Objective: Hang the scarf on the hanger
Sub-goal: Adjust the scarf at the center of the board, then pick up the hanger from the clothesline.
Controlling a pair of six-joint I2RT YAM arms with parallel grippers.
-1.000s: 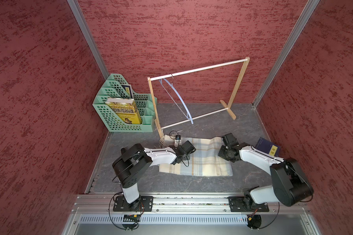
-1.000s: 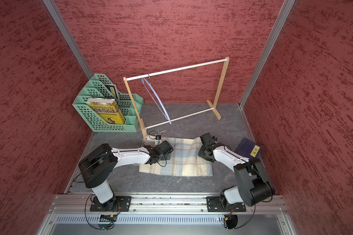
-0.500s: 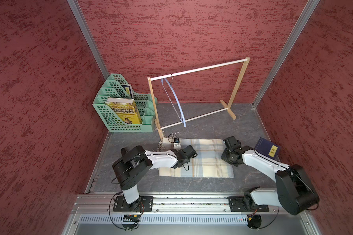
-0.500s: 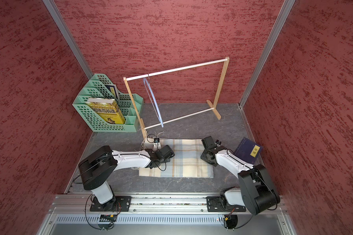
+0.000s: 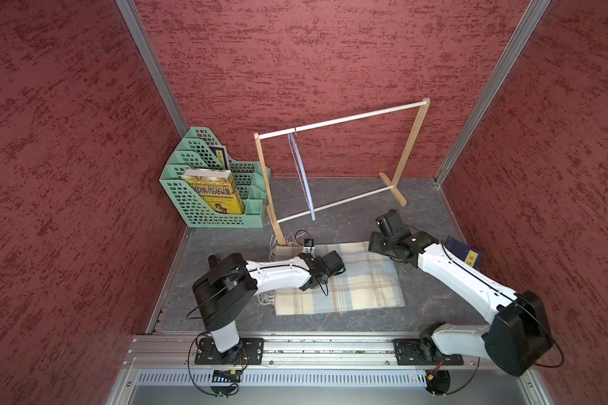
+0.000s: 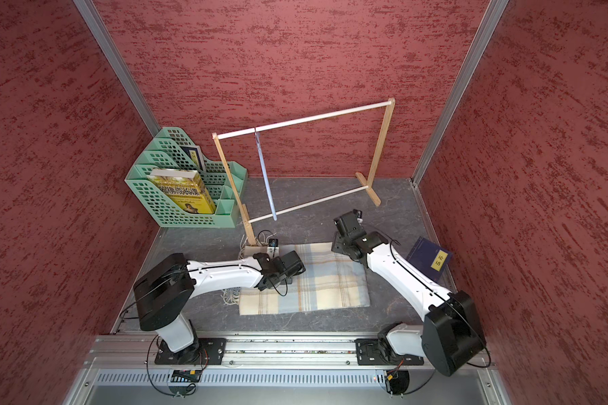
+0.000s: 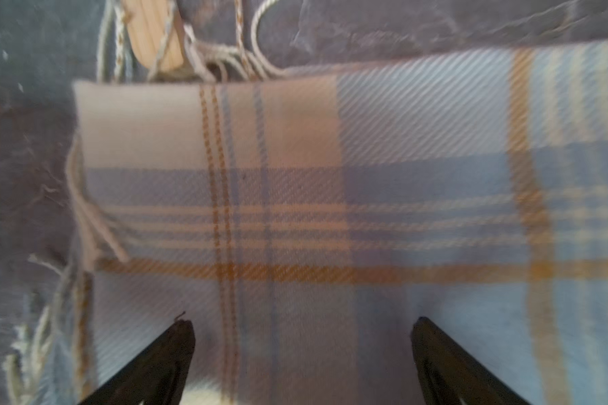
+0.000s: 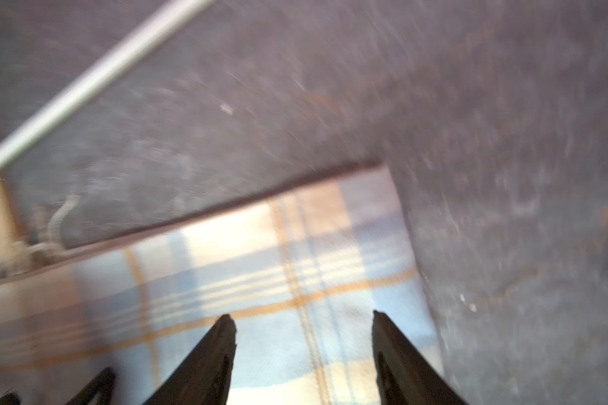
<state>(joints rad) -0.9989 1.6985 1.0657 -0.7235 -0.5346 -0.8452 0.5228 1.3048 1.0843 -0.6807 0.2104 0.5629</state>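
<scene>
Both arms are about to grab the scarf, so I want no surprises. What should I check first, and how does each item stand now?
1. Left gripper open above the scarf: ok.
2. Right gripper open, nothing between its jaws: ok.
3. Scarf lying flat on the table, unheld: ok.
4. Hanger hooked on the rack's top rail: ok.
5. Fringe clear of the rack's foot: not ok, strands lie across it.
</scene>
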